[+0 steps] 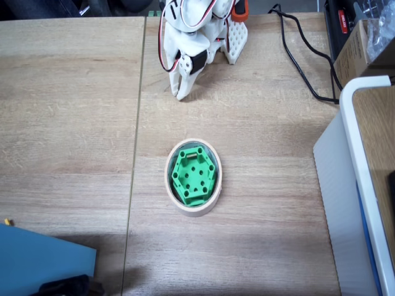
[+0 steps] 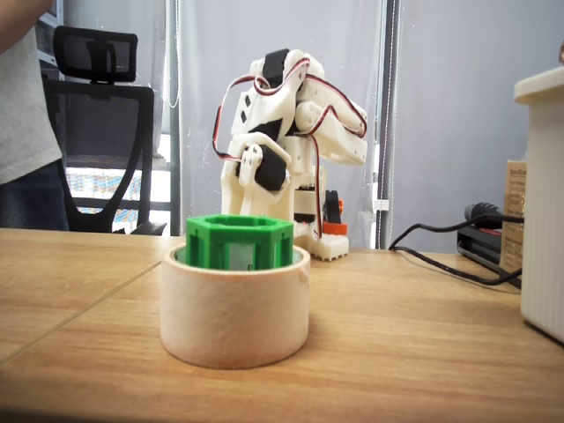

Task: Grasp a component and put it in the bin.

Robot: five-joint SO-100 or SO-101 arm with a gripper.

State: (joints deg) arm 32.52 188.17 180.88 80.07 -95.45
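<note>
I read task done | component (image 1: 195, 176) sits inside bin (image 1: 174, 198), frame centre | gripper (image 1: 182, 90) folded at top, empty, jaws seemingly together

Green component (image 1: 195, 176): seated inside the bin (image 1: 174, 196), on the wooden surface (image 1: 74, 123), well below the end effector (image 1: 181, 91), whose fingers look closed together.

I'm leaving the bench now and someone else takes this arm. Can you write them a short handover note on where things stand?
Tool: folded back near the arm's base, holding nothing, well clear of the work; it is shut.
Green hexagonal component: sitting inside the masking tape ring, its top standing above the ring's rim in a fixed view.
Done: component is in the bin.
Left: nothing visible; just confirm the arm is parked.
</note>
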